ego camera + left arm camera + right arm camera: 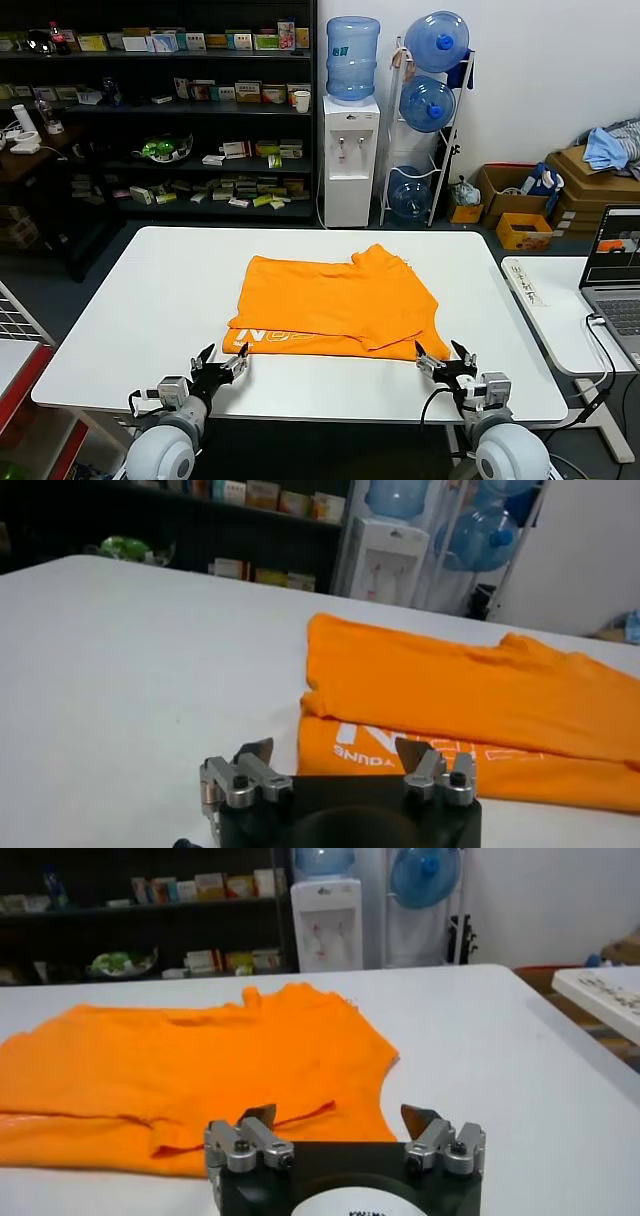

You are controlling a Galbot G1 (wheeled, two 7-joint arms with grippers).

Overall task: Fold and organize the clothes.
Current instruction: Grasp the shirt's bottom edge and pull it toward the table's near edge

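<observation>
The orange T-shirt (pixel 335 305) lies flat on the white worktop (pixel 150 310), roughly at its centre and toward the near edge. It is folded over on itself — an upper layer covers most of a lower one, and a strip of the lower layer shows along the near side with white lettering (pixel 375 750) on it. At the far side a sleeve (pixel 380 258) juts up from the fold.

The left end effector (pixel 222 365) sits low at the near edge of the worktop, just beside the shirt's near left corner. Its fingers are spread apart and grip nothing; in the left wrist view the two fingertips (pixel 255 752) stand wide, with the lettered edge of the shirt just beyond them, not between them.

The right end effector (pixel 445 360) is at the near right corner of the shirt, likewise low and close to the worktop's edge. Its fingers are also apart and empty — the right wrist view shows the fabric's near edge (pixel 170 1148) just ahead of the fingertips (pixel 262 1116), with bare worktop on the side away from the shirt.

To the robot's right a laptop (pixel 615 270) rests on a second table (pixel 550 330).
</observation>
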